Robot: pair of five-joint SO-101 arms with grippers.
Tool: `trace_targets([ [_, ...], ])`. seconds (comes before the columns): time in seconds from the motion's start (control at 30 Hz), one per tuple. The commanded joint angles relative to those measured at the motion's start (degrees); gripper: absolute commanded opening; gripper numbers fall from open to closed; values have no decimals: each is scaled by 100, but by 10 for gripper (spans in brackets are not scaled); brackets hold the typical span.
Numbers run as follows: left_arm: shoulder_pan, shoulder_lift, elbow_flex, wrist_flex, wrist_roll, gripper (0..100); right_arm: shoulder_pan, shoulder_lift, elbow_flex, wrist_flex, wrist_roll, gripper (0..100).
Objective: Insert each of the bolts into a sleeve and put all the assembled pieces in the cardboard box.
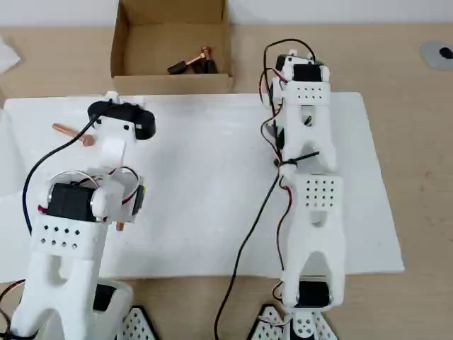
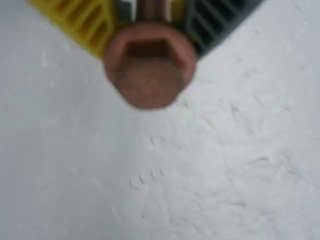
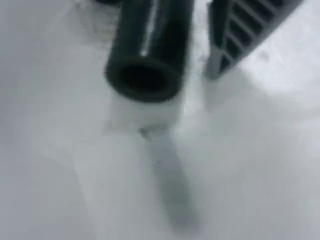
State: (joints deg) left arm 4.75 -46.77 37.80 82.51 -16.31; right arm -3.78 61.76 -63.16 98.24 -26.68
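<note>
**High view:** the cardboard box (image 1: 122,42) stands at the far edge of the white mat (image 1: 212,212) on the table (image 1: 414,156). Assembled pieces (image 1: 195,64) lie inside it, toward the side nearer the right arm (image 1: 317,198). The left arm (image 1: 67,237) is folded over the mat's left part. A loose bolt (image 1: 72,134) lies flat on the mat just outside that arm, its long axis roughly across the table and its head toward the arm. The right arm extends along the mat's right part, well apart from the left arm, with bare mat between them.

**Left wrist view:** the left gripper (image 2: 150,50) pinches the bolt (image 2: 149,75), with one yellow jaw and one dark jaw pressed to either side. The head faces the lens, a strip of shank runs back between the jaws, and the mat is close behind.

**Right wrist view:** a black sleeve (image 3: 147,55) sits at the right gripper (image 3: 192,70), open bore toward the lens and long axis running away from it, with the mat close behind. Whether this gripper is spread or clamped on the sleeve cannot be told.

**Judgement:** the step in hand is probably mating the bolt with the sleeve. The sleeve lies to the robot's right of the bolt, across the bare middle of the mat. The move therefore turns on bringing the two long axes into one line, shank end to bore. The loose bolt is nearer the left arm, so it would fall to that arm.
</note>
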Motion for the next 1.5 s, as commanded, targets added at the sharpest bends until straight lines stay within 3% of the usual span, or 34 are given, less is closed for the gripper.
trace_targets([
  [0.0,79,-145,-9,-70,-26,9,92,4,-286,-105,176,267],
  [0.2,79,-145,-9,-53,-26,9,84,22,-295,70,185,130],
  [0.67,79,-145,-9,35,-26,9,-13,22,-286,404,484,57],
  [0.87,79,-145,-9,35,-26,9,-295,22,-312,396,1178,64],
  [1.1,79,-145,0,35,-26,9,-391,22,-286,413,1574,187],
  [1.47,79,-145,0,44,-18,7,-347,-22,-127,422,1864,189],
])
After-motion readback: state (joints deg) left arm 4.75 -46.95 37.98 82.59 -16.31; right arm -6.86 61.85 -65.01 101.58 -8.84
